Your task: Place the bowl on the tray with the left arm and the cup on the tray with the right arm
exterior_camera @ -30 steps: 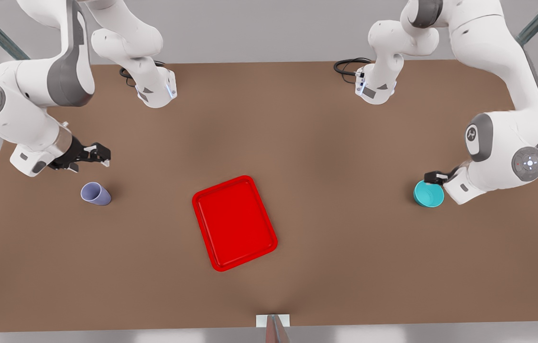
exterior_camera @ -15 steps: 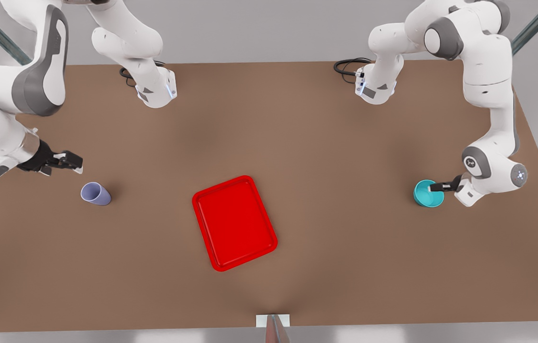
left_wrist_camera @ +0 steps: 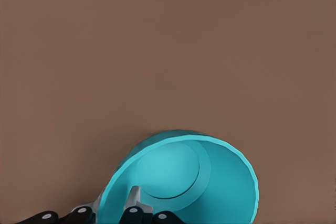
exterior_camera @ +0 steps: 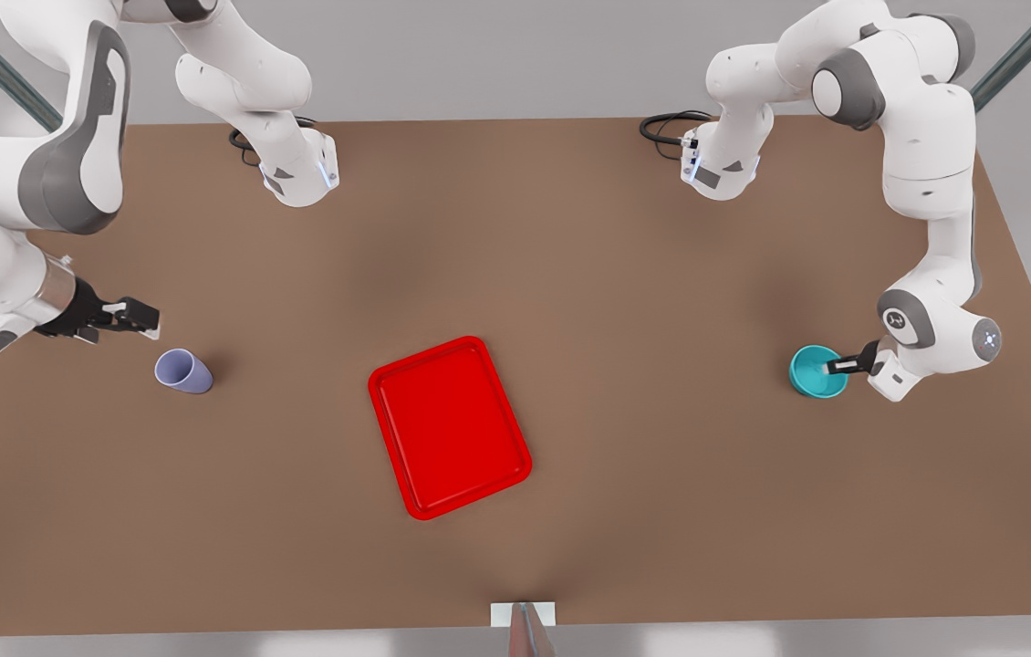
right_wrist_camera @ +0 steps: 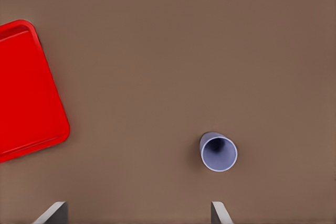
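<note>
Nearest my camera, the tray (exterior_camera: 449, 427) lies bare mid-table (exterior_camera: 625, 511) — nothing on it yet, so neither placement is done.

Farther back, toward the front view's right, the bowl (exterior_camera: 817, 372) rests on the table well apart from the tray. The left gripper (exterior_camera: 844, 367) is at its rim. In the left wrist view one finger (left_wrist_camera: 134, 203) sits inside the bowl (left_wrist_camera: 184, 182) and the other outside, straddling the wall; I judge the pincer narrow and pinched on the rim, though the contact itself sits at the picture's edge. The bowl looks slightly tipped there. I read this as the grasp stage, with lift and carry left.

Toward the front view's left, the cup (exterior_camera: 182, 371) stands upright on the table, also well apart from the tray. The right gripper (exterior_camera: 140, 317) hovers near it, not touching. In the right wrist view the fingertips (right_wrist_camera: 52, 213) stand wide apart, with the cup (right_wrist_camera: 218, 151) beyond the right-hand one — pincer wide, holding nothing. Descent, grasp and carry remain for this arm.

Writing: no brand, label or legible text anywhere that I can read.
</note>
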Controlling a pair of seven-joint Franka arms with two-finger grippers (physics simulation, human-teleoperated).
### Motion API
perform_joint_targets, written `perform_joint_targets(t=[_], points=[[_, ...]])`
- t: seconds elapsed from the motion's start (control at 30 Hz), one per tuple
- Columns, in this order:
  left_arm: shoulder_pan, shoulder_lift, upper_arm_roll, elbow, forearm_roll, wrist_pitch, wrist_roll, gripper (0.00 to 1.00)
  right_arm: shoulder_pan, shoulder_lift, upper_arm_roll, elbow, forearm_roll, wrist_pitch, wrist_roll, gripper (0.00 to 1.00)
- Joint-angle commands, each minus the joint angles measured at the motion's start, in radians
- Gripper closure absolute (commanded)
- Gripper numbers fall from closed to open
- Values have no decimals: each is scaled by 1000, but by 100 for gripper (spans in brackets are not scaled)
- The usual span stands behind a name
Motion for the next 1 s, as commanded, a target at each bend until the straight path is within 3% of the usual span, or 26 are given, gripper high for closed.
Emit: perform_joint_targets(t=[0.0,0.27,0.3,0.47,0.6,0.73,0.83,0.97], points=[[0,0,0,0,-4,0,0,79,3,-1,0,0,0,0,0,0],[-5,-12,-12,17,-40,-41,-46,79,-1,-2,-2,-6,3,5,-3,0],[-14,-21,-40,73,-52,-139,-109,79,-3,-2,-2,-8,3,5,-3,0],[-103,18,-399,291,-47,-232,-743,79,-3,-1,-2,-11,3,5,-8,0],[-362,141,-400,526,-58,-213,-1178,79,-5,-1,-3,-12,3,6,-9,0],[-503,284,-399,765,-127,-169,-1438,79,-5,-1,-3,-12,3,6,-9,0],[-587,370,-399,873,-127,-61,-1567,79,-5,-1,-3,-28,3,20,-9,0],[-626,431,-399,884,-127,44,-1576,79,-8,-2,-3,-31,3,20,-12,0]])
